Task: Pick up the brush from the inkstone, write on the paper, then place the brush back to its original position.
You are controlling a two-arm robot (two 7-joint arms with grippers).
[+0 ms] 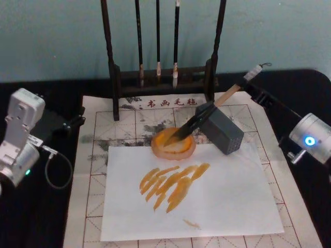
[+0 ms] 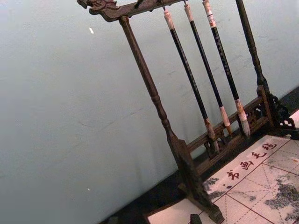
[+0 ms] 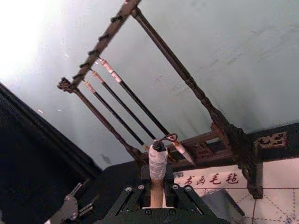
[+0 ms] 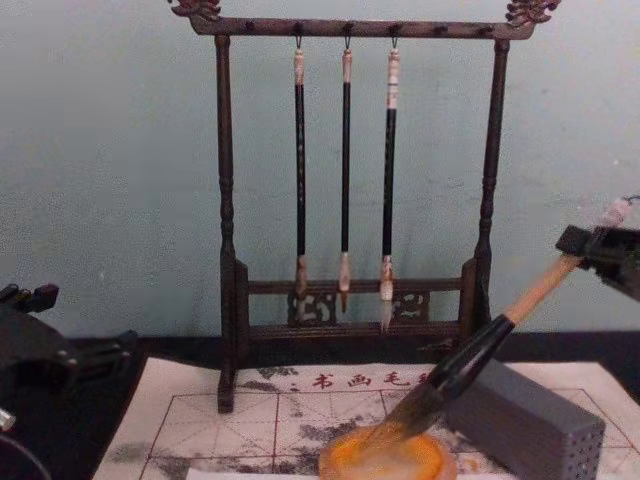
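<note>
Obs.: the large calligraphy brush with a pale wooden handle (image 1: 227, 96) slants from centre frame towards the upper right in the head view. Its dark tuft sits in the round orange dish serving as inkstone (image 1: 158, 147), and its black ferrule seems to lean on the grey perforated block (image 1: 223, 132).

The right gripper (image 1: 251, 85) is clenched on the handle just below the whitish corded end. The left gripper (image 1: 72, 124) is parked at the left edge over the black surface (image 1: 46, 217); it is fully open.

The plain white sheet of paper (image 1: 227, 196), lying on a red-gridded mat (image 1: 98, 155), carries orange strokes, so writing looks done and the step in hand is probably the return.

To do: confirm the ferrule is borne by the block before you let go. Then open gently and back off along the handle's line, clear of the cord loop and the dark wooden brush rack (image 1: 111, 67).
</note>
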